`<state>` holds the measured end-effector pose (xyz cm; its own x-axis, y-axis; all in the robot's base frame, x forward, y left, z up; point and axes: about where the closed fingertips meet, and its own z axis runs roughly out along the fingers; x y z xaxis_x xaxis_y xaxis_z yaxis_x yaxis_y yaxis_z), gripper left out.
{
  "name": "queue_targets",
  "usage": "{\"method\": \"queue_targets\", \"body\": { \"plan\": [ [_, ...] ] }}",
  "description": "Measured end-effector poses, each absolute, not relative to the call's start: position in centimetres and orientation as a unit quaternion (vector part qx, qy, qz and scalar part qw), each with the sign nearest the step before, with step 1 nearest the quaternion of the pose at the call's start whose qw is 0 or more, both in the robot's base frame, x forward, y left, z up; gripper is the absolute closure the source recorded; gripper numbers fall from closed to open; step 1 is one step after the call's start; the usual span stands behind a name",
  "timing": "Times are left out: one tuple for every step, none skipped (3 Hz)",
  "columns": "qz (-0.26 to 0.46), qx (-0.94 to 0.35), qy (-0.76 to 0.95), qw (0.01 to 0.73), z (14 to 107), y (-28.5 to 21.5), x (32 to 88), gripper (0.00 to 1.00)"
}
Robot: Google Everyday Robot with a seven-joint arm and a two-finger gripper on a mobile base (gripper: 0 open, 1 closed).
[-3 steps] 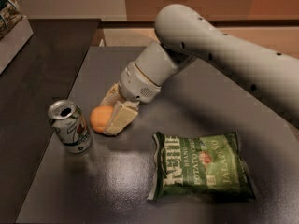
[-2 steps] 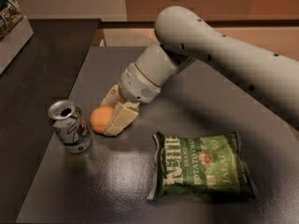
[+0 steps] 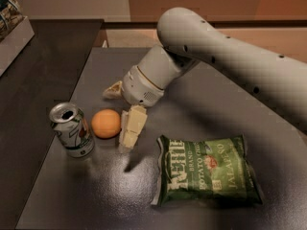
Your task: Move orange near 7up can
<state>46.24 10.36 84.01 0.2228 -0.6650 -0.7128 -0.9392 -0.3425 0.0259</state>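
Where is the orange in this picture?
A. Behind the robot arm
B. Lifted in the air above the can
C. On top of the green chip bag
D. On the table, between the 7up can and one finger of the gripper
D: the orange rests on the table beside the 7up can, and a pale finger of the open gripper is on its other side.

A thick, smooth, off-white arm dotted with small dark holes narrows just behind the gripper into a rounded pale-grey wrist cuff with a thin tan ring, and the gripper, low over the table, has two blocky cream fingers
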Motion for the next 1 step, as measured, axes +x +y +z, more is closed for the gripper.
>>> {"method": "queue_targets", "body": {
  "plan": [
    [0.324,-0.753,0.533,0.212,84.01,10.36,46.23,0.00]
  ]
}}
